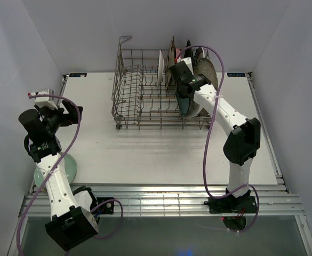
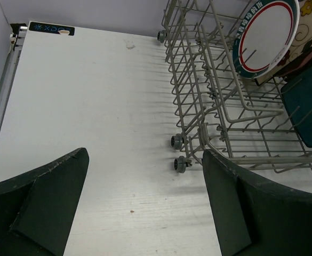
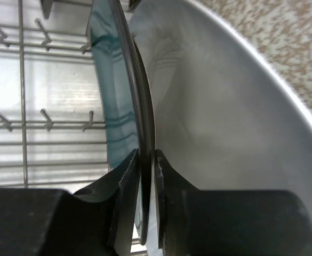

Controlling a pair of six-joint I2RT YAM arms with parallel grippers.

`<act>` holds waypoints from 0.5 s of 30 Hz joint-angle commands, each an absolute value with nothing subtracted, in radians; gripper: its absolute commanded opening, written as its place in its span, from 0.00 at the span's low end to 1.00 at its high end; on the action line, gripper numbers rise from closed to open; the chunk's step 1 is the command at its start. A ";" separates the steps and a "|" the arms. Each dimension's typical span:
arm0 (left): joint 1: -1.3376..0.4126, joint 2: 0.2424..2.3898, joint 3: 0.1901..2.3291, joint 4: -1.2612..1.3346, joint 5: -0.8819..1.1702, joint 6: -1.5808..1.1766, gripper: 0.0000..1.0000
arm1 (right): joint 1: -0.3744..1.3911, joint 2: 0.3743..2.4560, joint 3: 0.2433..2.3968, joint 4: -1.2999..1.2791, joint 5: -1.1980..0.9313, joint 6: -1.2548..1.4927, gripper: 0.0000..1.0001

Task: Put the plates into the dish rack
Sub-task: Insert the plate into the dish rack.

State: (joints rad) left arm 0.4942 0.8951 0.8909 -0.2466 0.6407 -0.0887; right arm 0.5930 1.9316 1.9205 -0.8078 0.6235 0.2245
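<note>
Right tool is down inside the dish rack, at its right-hand end. In the wrist view the fingers sit tight on either side of the rim of the teal plate. They're nearly closed with just the plate edge between them, so it reads as a pinch on that rim. The teal plate is up on its edge between the tines, and right beside it is a bigger grey plate, whose smooth grey face fills most of that view.

Further left in the same row, all standing on edge, are a cream floral plate and a white round plate with a teal rim and red ring. The left half of the rack is just bare tines, with the tall wire loop at the far left corner.

Left tool has its jaws spread wide with nothing between them. It's hanging over the left side of the desk, well apart from the rack, which its camera catches off to the right.

One pale green plate lies flat on the desk at the near left corner, partly hidden under the left arm.
</note>
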 commanded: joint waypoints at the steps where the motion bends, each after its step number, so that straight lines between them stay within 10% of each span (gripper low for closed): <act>1: 0.491 0.891 0.885 -0.229 0.658 -0.075 0.98 | 0.575 1.913 1.983 -0.742 0.677 0.212 0.27; 15: 0.491 0.887 0.876 -0.230 0.655 -0.055 0.98 | 0.569 1.881 1.985 -0.742 0.672 0.207 0.46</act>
State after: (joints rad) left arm 0.4942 0.8955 0.8890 -0.2466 0.6430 -0.0711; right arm 0.5652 1.9327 1.9423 -0.7750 0.6533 0.2050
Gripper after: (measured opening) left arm 0.976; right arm 0.454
